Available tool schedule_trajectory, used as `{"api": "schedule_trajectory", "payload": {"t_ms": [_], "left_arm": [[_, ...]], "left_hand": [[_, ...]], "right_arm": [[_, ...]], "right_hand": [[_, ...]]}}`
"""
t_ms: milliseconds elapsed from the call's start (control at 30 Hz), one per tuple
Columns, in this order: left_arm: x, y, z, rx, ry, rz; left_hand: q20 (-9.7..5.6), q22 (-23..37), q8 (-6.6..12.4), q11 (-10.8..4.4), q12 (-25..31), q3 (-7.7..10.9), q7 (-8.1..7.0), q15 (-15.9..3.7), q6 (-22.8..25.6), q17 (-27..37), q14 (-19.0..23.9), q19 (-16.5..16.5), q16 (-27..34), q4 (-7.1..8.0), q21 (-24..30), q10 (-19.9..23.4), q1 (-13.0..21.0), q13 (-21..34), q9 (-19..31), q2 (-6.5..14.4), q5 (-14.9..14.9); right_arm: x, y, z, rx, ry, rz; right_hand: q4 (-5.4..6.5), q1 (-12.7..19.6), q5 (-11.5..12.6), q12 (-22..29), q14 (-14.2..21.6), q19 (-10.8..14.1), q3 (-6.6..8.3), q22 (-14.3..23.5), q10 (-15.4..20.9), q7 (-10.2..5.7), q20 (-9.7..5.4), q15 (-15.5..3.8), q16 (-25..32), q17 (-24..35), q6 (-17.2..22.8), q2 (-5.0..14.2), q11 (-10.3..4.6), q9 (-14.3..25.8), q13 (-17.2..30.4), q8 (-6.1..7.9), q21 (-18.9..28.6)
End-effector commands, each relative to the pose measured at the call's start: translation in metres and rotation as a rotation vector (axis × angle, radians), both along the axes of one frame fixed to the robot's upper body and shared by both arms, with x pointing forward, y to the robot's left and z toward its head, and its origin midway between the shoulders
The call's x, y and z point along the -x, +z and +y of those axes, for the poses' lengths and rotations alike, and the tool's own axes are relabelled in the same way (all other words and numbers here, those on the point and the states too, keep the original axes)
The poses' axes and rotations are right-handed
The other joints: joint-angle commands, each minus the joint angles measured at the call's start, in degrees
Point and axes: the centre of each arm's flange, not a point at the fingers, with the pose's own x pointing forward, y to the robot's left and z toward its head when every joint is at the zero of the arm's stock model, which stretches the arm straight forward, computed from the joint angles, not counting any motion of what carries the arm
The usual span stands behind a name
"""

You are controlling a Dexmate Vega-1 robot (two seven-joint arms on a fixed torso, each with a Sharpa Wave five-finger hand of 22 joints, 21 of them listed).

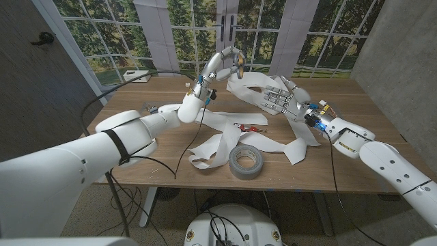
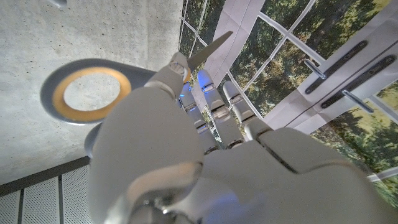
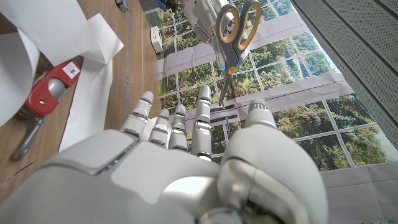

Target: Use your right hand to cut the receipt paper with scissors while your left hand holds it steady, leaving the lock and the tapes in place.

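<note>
My left hand (image 1: 220, 66) is raised above the back of the table and grips the scissors (image 1: 236, 61) by their grey and yellow handles. In the left wrist view a handle ring (image 2: 84, 93) and a blade (image 2: 211, 48) stick out past that hand (image 2: 205, 155). The white receipt paper (image 1: 218, 147) lies in loose loops across the table. My right hand (image 1: 282, 100) is open with fingers spread, over the paper's far right part. In the right wrist view the scissors (image 3: 235, 31) hang blade-down beyond my right hand (image 3: 186, 162). The red lock (image 1: 249, 128) lies on the table between strips of the paper.
A grey tape roll (image 1: 246, 162) lies near the table's front edge. Small items (image 1: 151, 107) sit at the left of the table (image 1: 355, 102), and a white power strip (image 1: 136, 78) at its back left. A black cable (image 1: 194, 133) hangs from my left wrist.
</note>
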Motion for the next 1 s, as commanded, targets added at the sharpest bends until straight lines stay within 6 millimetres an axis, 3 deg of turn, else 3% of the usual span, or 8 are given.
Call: {"api": "schedule_trajectory", "payload": {"t_ms": [33, 333, 1000], "left_arm": [[0.005, 0.0013, -0.0066, -0.062, 0.008, -0.061], [0.0075, 0.0003, -0.0072, -0.092, 0.025, -0.115], [0.0093, -0.0029, -0.0125, -0.113, 0.058, -0.183]], "left_hand": [[-4.9, 0.2, 0.57, 1.19, 5.6, 1.35, -0.12, -7.84, 0.3, 0.4, 0.7, 0.4, 0.6, 1.39, -0.2, 2.0, 0.2, 2.3, 0.3, 1.0, 0.5], [-4.99, 0.3, 0.84, 1.11, 5.3, 1.41, -0.28, -7.86, 0.4, 0.6, 1.0, 0.6, 0.9, 1.34, -0.6, 2.3, 0.3, 2.3, 0.2, 0.8, 0.5], [-5.22, 0.3, 1.15, 0.97, 4.7, 1.76, -0.35, -7.91, 1.0, 0.6, 1.2, 1.1, 0.9, 1.25, -1.2, 3.1, 0.2, 2.1, -0.4, 0.3, 0.7]], "right_arm": [[0.0027, 0.0016, 0.0059, 0.001, 0.041, 0.007], [0.0061, 0.0027, 0.0047, -0.006, 0.054, 0.008], [0.0042, 0.0007, 0.012, -0.002, 0.095, 0.015]], "right_hand": [[0.2, -0.1, 0.3, 0.2, 0.1, -0.2, 0.06, 0.1, 0.1, -0.01, -0.11, -0.44, 0.5, 0.1, -0.1, -0.15, -0.1, 0.1, 0.2, -0.47, 0.2], [0.5, -0.3, 0.2, 0.5, 0.5, -0.2, 0.12, 0.2, 0.8, -0.23, -0.16, -0.84, 0.7, 0.2, 0.5, -0.09, -0.38, 0.1, 0.2, -0.5, 0.3], [-0.16, 1.6, 0.4, 0.7, 0.9, 0.0, 1.33, 0.1, 1.4, -0.73, -0.21, -1.58, 0.8, 0.1, 1.7, 0.37, -1.07, 0.2, 0.2, -0.6, 0.4]]}}
